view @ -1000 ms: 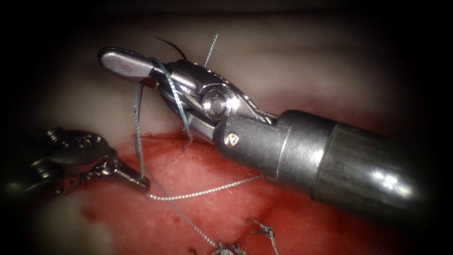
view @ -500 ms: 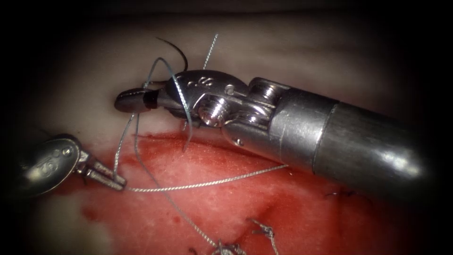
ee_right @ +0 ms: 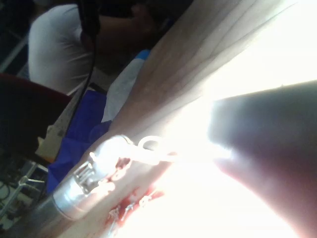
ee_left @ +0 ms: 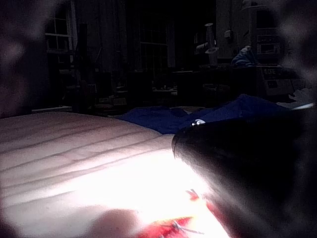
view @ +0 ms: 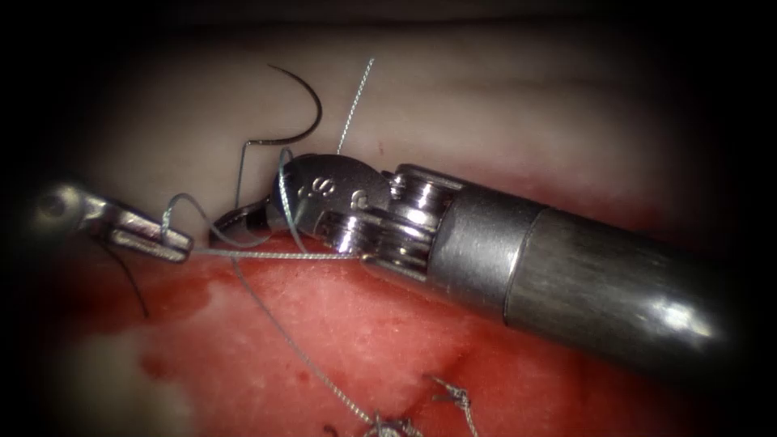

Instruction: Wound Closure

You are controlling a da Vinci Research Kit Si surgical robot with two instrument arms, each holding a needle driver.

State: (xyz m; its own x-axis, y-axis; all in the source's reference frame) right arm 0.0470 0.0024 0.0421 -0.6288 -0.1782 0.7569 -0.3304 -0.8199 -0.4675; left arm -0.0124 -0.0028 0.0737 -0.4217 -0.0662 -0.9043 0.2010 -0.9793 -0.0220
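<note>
The curved needle (view: 311, 99) lies free on the pale tissue (view: 502, 105) above the cut, held by neither tool and not in the tissue. Its thread (view: 267, 255) drops from its tail and loops around the right tool's jaws (view: 225, 230), which look shut and point down-left at the cut's upper edge. The left tool (view: 183, 244), at the far left, is shut on the thread, and a taut strand runs from it under the right tool. Another strand runs down to the knots (view: 388, 424). A metal tool (ee_right: 94, 173) shows over the tissue in the right wrist view.
The open cut (view: 364, 324) is wet with red fluid below the tools. Tied stitches with cut thread ends (view: 453, 396) sit at the lower edge. The right tool's thick shaft (view: 583, 283) crosses the right half of the field. A dark shaft (ee_left: 247, 163) looms over lit tissue.
The left tool moved up and left with the thread, drawing the strand taut. The right tool rolled its wrist and dipped its tip toward the cut edge, uncovering more of the needle.
</note>
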